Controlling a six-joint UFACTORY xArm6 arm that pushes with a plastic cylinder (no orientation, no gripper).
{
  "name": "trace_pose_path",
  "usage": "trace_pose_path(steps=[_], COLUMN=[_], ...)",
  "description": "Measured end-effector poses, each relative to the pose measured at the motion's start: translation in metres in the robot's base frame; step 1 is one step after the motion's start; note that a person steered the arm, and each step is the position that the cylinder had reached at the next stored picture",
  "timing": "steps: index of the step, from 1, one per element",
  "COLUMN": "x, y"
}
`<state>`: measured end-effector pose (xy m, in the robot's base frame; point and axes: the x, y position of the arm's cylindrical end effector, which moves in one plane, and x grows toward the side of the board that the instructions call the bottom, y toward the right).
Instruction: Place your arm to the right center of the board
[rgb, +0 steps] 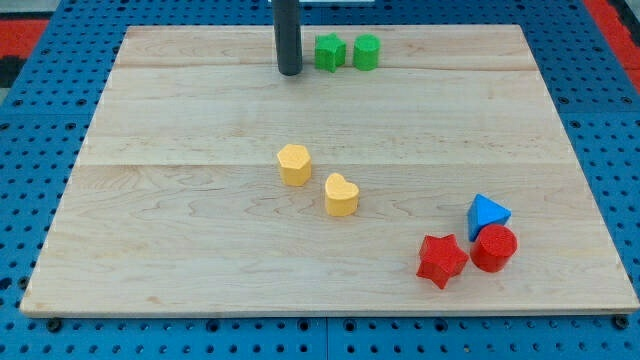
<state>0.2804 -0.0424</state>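
My tip sits near the board's top edge, just left of the green star — a plain rod, no jaws to open or shut. The green cylinder stands right of that star. The board's right center lies well off to the tip's lower right, above the blue block.

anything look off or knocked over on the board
Nothing stands out. The blocks sit flat in three tidy groups: green star and green cylinder at the view's top, two yellow blocks mid-board, and red star, red cylinder and blue block lower right. My tip rests just left of the greens.
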Motion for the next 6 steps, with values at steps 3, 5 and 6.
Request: trace_pose_path(steps=[3,5,6], x=[0.045,0.074,0.102], y=[0.066,0.212,0.273])
